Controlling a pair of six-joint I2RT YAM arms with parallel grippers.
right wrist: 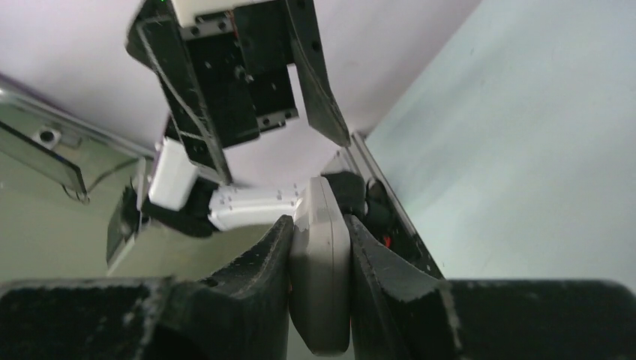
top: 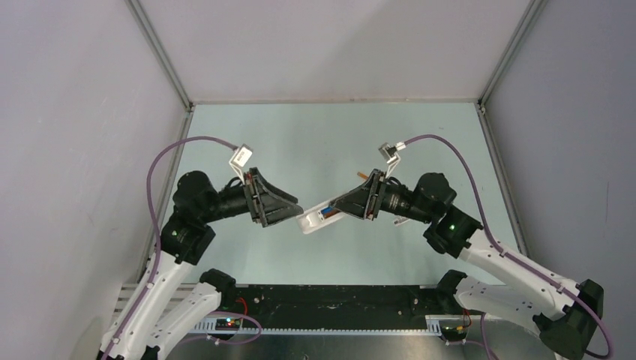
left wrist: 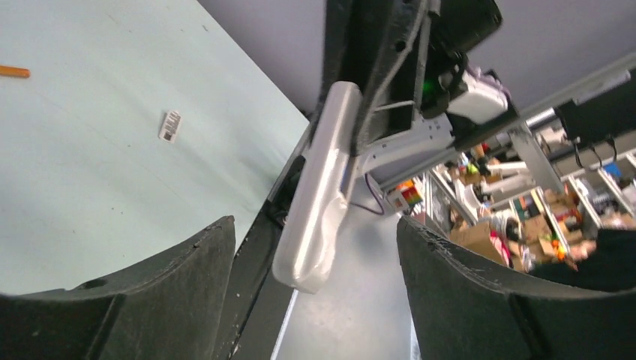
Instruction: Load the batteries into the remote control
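My right gripper (top: 341, 206) is shut on the white remote control (top: 315, 221) and holds it in the air over the middle of the table. In the right wrist view the remote (right wrist: 321, 277) is clamped edge-on between both fingers. A blue battery (top: 328, 214) lies in the remote's open back. My left gripper (top: 300, 212) is open, its jaws wide apart around the remote's free end (left wrist: 319, 202) without touching it. An orange stick (top: 362, 175) lies on the table behind the right gripper. It also shows in the left wrist view (left wrist: 13, 72).
A small white piece with dark stripes (left wrist: 170, 125) lies flat on the pale green table (top: 300, 142). Grey walls with metal frame rails (top: 161, 56) close in the table on three sides. Purple cables loop above both arms.
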